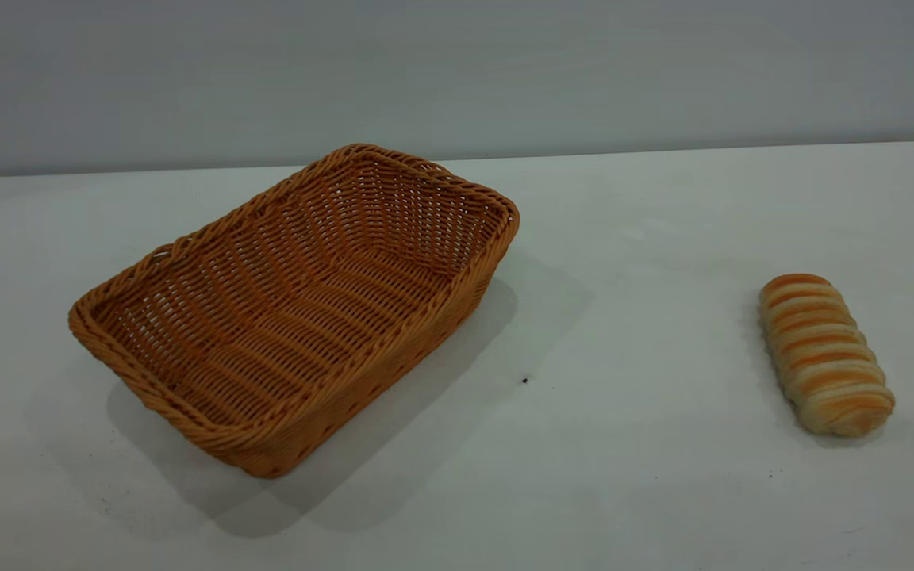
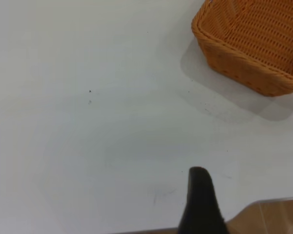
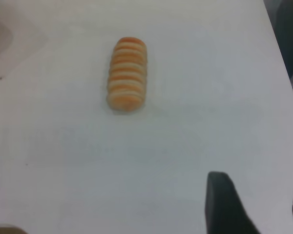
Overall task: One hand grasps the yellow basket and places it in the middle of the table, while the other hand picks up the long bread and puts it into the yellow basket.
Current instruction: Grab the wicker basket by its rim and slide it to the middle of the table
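The yellow basket stands empty on the white table, left of centre and turned at an angle. One of its corners shows in the left wrist view. The long bread lies on the table at the right, well apart from the basket; it also shows in the right wrist view. Neither gripper shows in the exterior view. My left gripper hangs over bare table short of the basket, with one black finger showing. My right gripper is open and empty, short of the bread.
The table's edge runs close by the left gripper, with brown floor beyond it. In the right wrist view the table's side edge lies near the bread's side, with dark shapes past it. A grey wall stands behind the table.
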Tool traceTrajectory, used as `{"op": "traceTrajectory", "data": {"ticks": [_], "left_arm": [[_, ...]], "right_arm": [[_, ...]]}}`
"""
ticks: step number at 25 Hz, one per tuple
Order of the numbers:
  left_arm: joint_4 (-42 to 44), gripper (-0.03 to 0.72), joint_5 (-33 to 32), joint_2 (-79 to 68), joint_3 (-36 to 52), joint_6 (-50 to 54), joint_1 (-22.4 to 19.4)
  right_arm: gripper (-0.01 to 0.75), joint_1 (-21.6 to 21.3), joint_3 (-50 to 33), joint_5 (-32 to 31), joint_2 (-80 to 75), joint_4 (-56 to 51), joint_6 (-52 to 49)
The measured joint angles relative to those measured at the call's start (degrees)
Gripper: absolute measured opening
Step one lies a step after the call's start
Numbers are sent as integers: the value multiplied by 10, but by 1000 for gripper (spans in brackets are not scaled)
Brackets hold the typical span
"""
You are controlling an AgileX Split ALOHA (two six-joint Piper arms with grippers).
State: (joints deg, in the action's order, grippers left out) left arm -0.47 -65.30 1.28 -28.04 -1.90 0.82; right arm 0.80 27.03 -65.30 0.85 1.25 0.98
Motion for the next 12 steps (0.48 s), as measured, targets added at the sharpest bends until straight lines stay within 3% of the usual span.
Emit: {"op": "traceTrajectory", "data": {"ticks": [12], "left_arm": [[-9,581,0,0,0,0,31]], "right_arm": [[382,0,0,0,0,0,0]]}}
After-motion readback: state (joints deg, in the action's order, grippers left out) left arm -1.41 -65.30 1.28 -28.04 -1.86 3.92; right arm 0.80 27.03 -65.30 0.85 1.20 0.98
